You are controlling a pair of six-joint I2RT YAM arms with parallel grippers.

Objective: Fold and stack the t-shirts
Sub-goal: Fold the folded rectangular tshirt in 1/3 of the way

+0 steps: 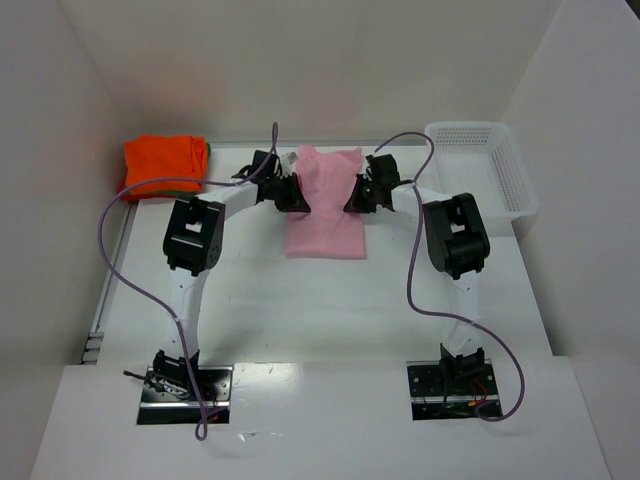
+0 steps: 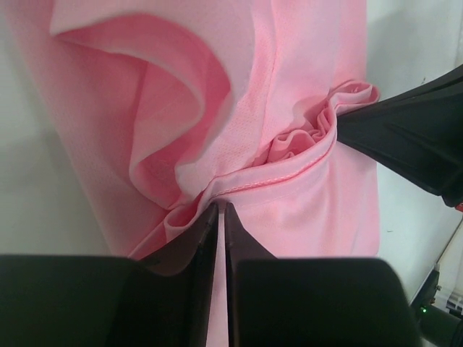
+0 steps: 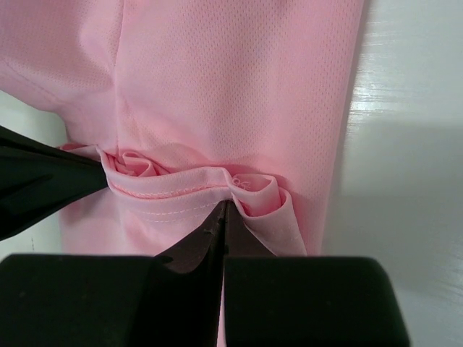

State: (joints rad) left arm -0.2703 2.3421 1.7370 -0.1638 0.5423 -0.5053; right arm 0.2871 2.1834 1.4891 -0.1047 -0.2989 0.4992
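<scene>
On the table (image 1: 300,310) | pink t-shirt (image 1: 325,205) | left fingers (image 2: 194,249) pinch its hem | right fingers (image 3: 197,249) clenched on hem

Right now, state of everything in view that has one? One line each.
pink t-shirt: folded narrow, flat on table, stitched edge bunched between both arms.
orange t-shirt: folded, far-left corner, untouched.
left fingers: closed on pink t-shirt edge.
right fingers: closed on pink t-shirt edge.
white basket: upright, far right, nothing visible inside.

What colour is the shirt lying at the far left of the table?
That shirt is bright orange, clearest in the top external view.
</scene>
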